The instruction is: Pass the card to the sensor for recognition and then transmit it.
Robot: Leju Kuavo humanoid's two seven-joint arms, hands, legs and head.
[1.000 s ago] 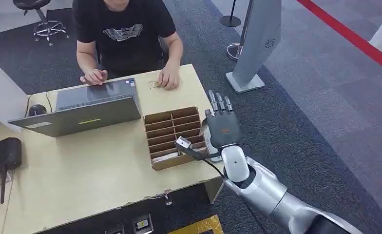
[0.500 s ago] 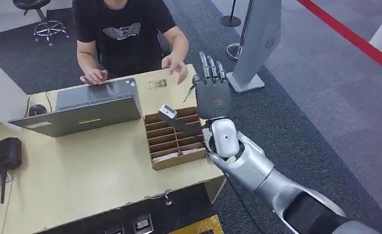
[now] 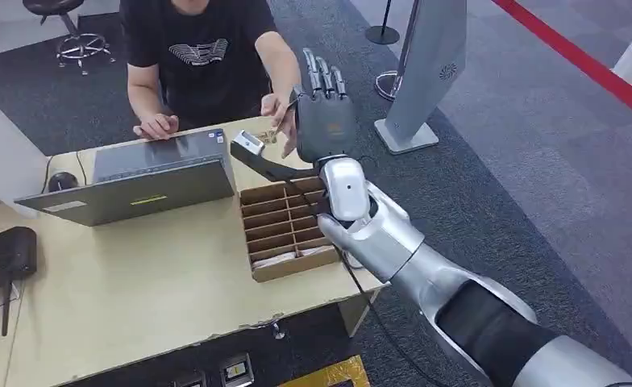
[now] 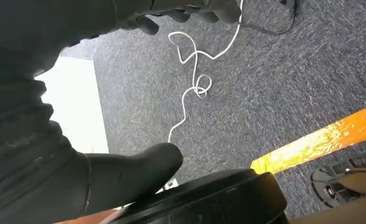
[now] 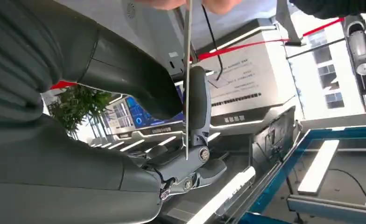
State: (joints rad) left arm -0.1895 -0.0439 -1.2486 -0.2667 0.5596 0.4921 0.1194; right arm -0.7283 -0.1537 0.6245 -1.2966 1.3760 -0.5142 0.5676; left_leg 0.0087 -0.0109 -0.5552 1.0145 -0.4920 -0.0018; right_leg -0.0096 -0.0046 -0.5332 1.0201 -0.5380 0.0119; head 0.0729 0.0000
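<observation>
This looks like an office reception or lobby. A light wooden desk [image 3: 160, 282] stands on grey carpet [image 3: 522, 161], with a person [image 3: 204, 56] seated just beyond the right hand [image 3: 322, 121]. A grey laptop [image 3: 135, 181] lies to that hand's left, a cardboard divider box [image 3: 284, 230] just below it. A standing kiosk [image 3: 426, 72] and red barrier belt [image 3: 579, 56] lie to its right.
</observation>
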